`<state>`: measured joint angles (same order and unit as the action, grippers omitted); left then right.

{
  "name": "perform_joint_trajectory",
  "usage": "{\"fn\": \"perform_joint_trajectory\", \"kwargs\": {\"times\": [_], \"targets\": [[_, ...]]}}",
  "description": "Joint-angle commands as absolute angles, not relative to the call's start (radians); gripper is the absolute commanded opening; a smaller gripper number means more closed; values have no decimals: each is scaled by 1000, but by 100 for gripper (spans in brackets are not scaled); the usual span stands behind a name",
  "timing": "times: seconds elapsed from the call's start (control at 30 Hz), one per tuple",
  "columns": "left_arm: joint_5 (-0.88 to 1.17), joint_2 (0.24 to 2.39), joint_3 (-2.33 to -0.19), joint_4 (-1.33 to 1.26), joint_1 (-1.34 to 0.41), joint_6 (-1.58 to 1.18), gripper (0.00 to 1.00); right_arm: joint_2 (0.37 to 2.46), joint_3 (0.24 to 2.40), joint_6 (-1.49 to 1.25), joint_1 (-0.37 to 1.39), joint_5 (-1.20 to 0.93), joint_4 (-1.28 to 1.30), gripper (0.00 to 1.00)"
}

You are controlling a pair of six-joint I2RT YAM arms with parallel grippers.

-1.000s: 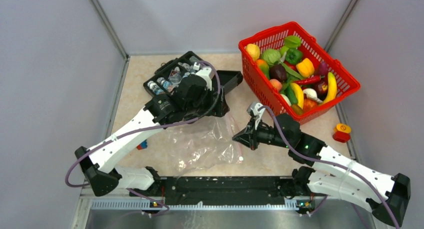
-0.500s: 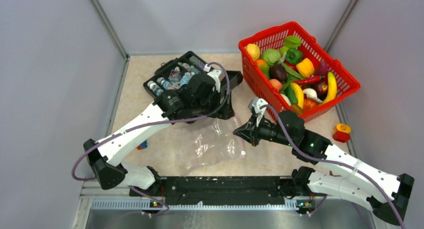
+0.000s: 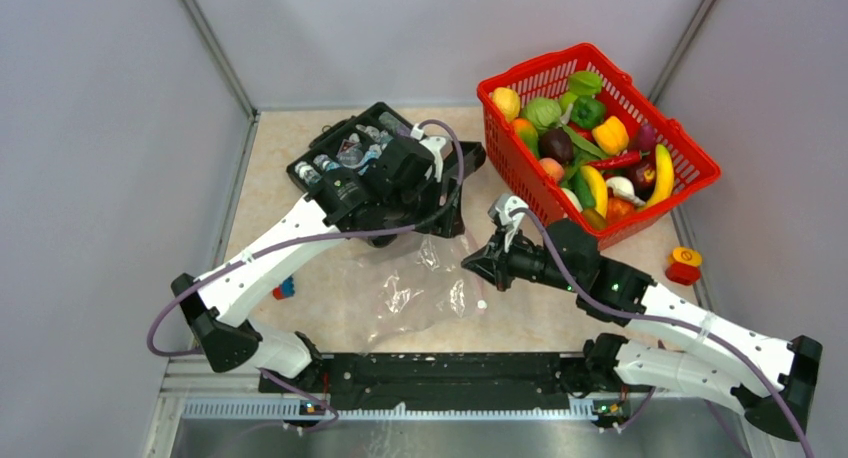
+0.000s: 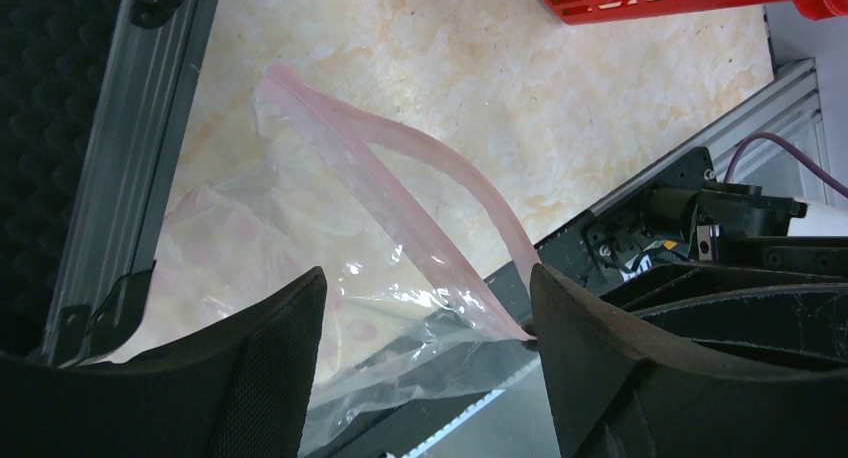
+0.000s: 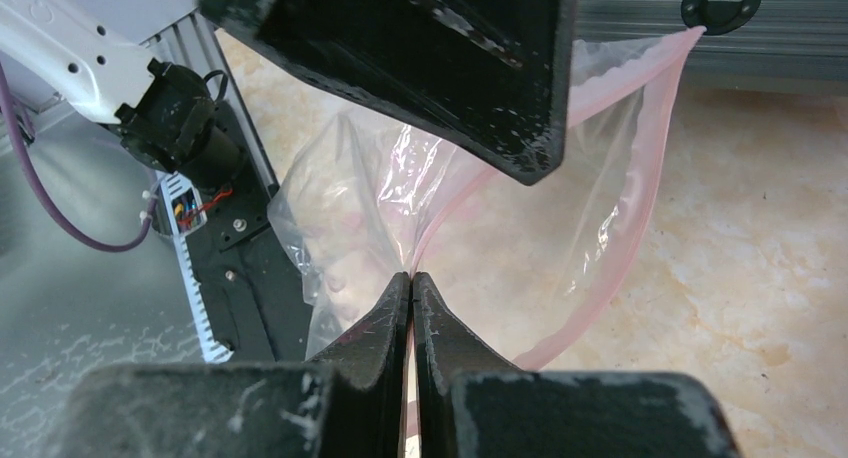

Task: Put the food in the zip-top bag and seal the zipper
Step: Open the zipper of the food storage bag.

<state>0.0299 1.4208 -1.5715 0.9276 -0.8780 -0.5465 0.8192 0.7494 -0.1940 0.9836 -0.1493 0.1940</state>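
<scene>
The bench [image 3: 520,323] is a beige, marbled surface enclosed by grey walls.

- Far left: an open black case [image 3: 462,158] rests on it.
- Far right: a red basket [image 3: 512,163] stands on it, set at an angle.
- Near middle: a clear bag [image 3: 400,293] lies crumpled, its right edge raised off the surface.
- Right edge: a small red-and-yellow piece [image 3: 685,264], apart from the basket.
- Left: a small blue-and-red item [image 3: 285,289].
- A white zipper slider sits on the bag's right edge.

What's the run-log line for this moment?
right tool: shut on zipper | left tool: open, by bag | food: in basket
</scene>
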Motion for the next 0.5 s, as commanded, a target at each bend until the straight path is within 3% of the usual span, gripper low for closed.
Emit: {"fn": "perform_joint_trajectory", "kwargs": {"times": [0.0, 0.47], "targets": [[-37, 1456, -1687, 1059, -882, -540, 75, 822, 790, -211, 1004, -92, 107, 0], [45, 1493, -1716, 1024, -903, -575, 80, 854, 799, -174, 1051, -5, 112, 0]]}}
